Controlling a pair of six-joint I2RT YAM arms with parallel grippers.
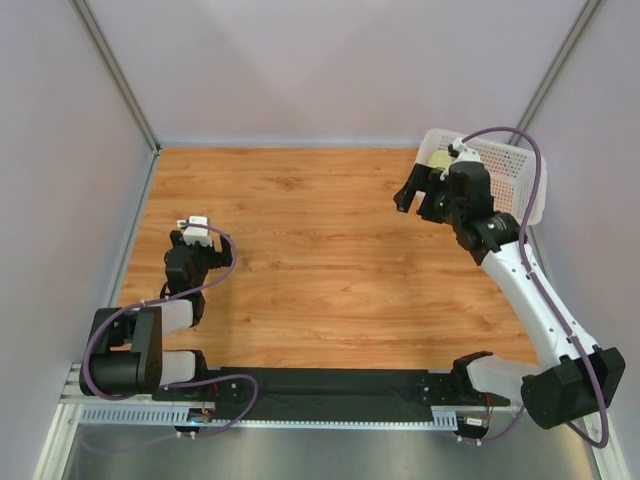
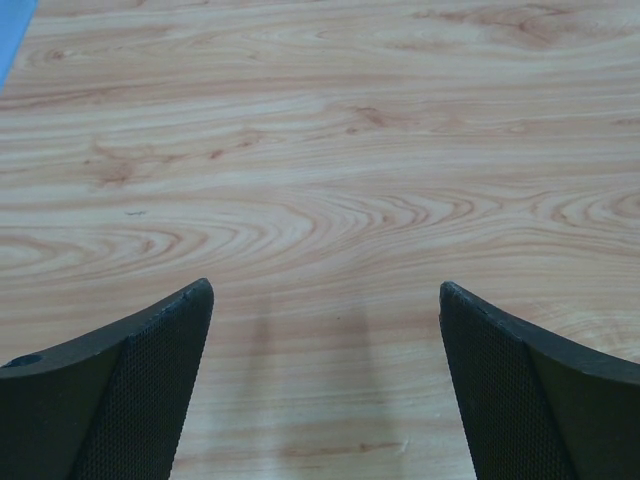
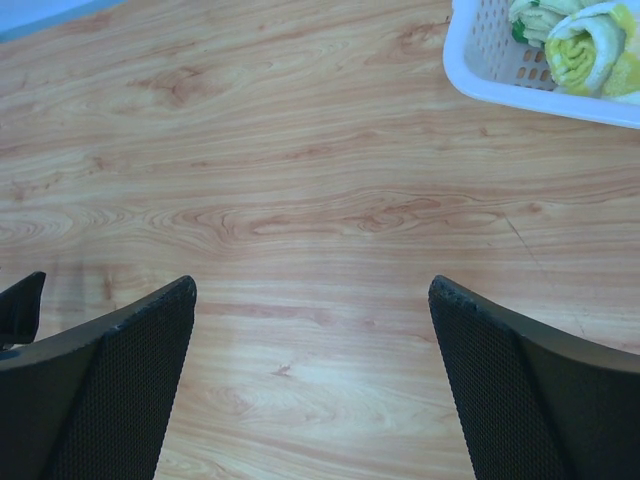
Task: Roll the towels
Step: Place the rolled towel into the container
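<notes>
**Top view.** Light-brown wood-grain tabletop (image 1: 320,250) enclosed by pale walls. Two arms mounted at the near edge.

- Left gripper (image 1: 192,240) at near left, folded back close to its own base.
- Right gripper (image 1: 418,200) stretched out to far right, just beside the white perforated plastic basket (image 1: 510,165).
- Basket in the far right corner of the table, partly hidden behind the right wrist. Pale rolled cloth (image 1: 441,157) just visible inside at its left end.

**Left wrist view.** Left gripper (image 2: 325,300) with jaws spread wide.

- Black textured fingers (image 2: 150,390) at either lower corner of the frame.
- Nothing between them except bare wood (image 2: 320,150). No grasp and no contact with any object.

**Right wrist view.** Right gripper (image 3: 312,290) likewise spread wide and holding nothing.

- Black mesh-faced fingers (image 3: 520,390) well apart over bare tabletop (image 3: 300,150).
- Basket corner (image 3: 480,85) at upper right, clear of the fingers.
- Inside the basket, a rolled yellow towel (image 3: 585,45), spiral end facing the camera.
- Beside it, touching, a rolled white-and-green towel (image 3: 535,15).
- Further towels in the basket hidden by the frame edge, so the total count cannot be told.
</notes>
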